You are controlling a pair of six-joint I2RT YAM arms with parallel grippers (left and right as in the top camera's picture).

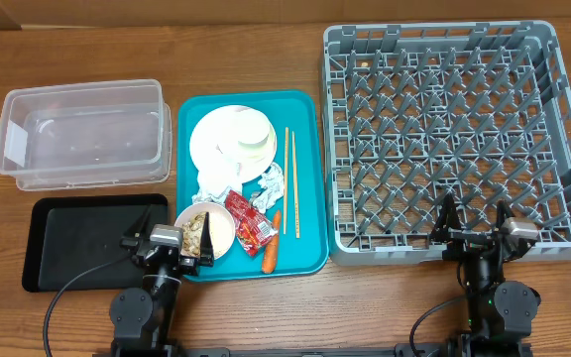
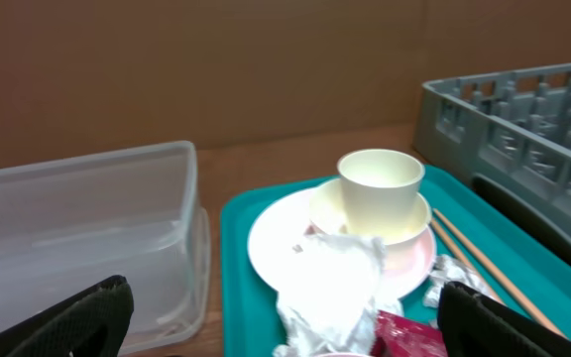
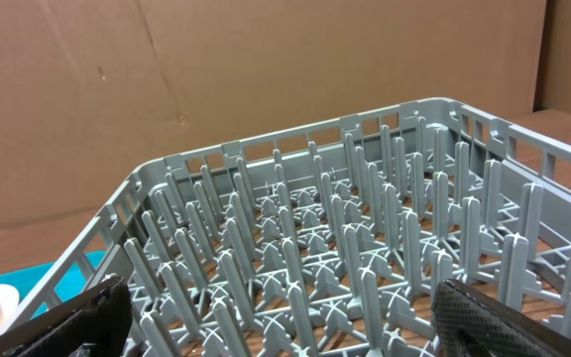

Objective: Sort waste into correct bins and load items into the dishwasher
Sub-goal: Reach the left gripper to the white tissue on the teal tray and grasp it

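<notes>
waste: crumpled white napkins, red crinkled wrapper, orange carrot — seen on teal tray, frame centre | grey pegged dish rack seen at right | left gripper, right gripper — jaws spread apart, nothing held

Plates, napkins, bowl, red wrapper, carrot, chopsticks on teal tray; grey rack right; tub, black tray left.
</notes>
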